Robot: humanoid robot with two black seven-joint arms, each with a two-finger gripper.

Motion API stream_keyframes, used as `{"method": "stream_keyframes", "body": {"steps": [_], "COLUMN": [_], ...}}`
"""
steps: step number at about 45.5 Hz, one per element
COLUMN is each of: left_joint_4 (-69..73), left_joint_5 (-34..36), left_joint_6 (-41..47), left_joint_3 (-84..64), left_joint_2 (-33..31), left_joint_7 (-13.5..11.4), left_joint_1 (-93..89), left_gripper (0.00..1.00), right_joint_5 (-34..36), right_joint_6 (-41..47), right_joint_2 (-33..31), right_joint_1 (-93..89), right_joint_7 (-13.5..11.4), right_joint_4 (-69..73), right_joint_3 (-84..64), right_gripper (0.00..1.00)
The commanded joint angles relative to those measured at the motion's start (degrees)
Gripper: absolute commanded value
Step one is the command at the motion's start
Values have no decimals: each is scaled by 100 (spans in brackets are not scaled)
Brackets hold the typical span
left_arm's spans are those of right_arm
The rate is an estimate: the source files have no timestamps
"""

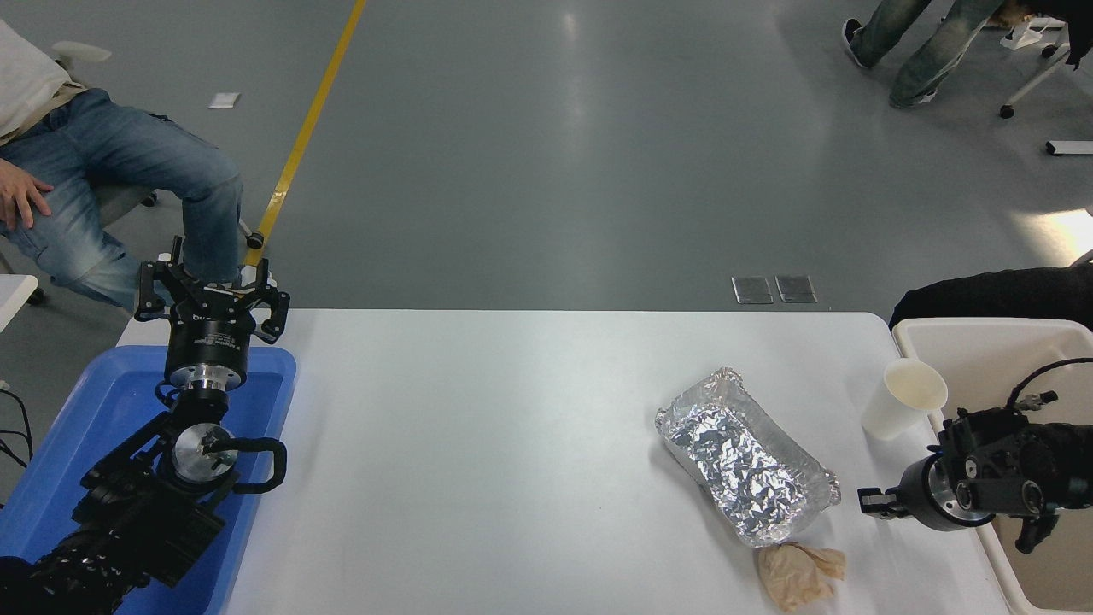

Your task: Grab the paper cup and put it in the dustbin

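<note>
The paper cup (901, 400) stands upright on the white table (478, 444) near its right edge, right beside the dustbin (973, 326). The dustbin is a cream-beige bin at the table's right side, partly cut off by the picture edge. My right gripper (873, 502) comes in from the right edge over the bin's near rim. It sits nearer to me than the cup, apart from it and holding nothing that I can see. My left gripper (212, 295) is parked open and empty at the lower left.
A crumpled foil tray (743, 461) lies left of the cup, with a tan paper wad (798, 574) at its near end. A blue plastic tray (102, 401) lies under the left arm. A person sits at the far left; another person's legs show at the far right.
</note>
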Motion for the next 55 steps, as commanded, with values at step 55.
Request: {"method": "stream_keyframes", "body": {"steps": [55], "left_joint_4": [0], "left_joint_5": [-18], "left_joint_6": [0], "left_joint_3": [68], "left_joint_2": [18], "left_joint_7": [-10], "left_joint_1": [0], "left_gripper": [99], "right_joint_5": [-1], "right_joint_6": [2741], "right_joint_2": [-1562], "right_joint_1": [6069], "right_joint_7": [44], "right_joint_4": [2918], "right_joint_3": [-1624], "right_gripper": [0]}}
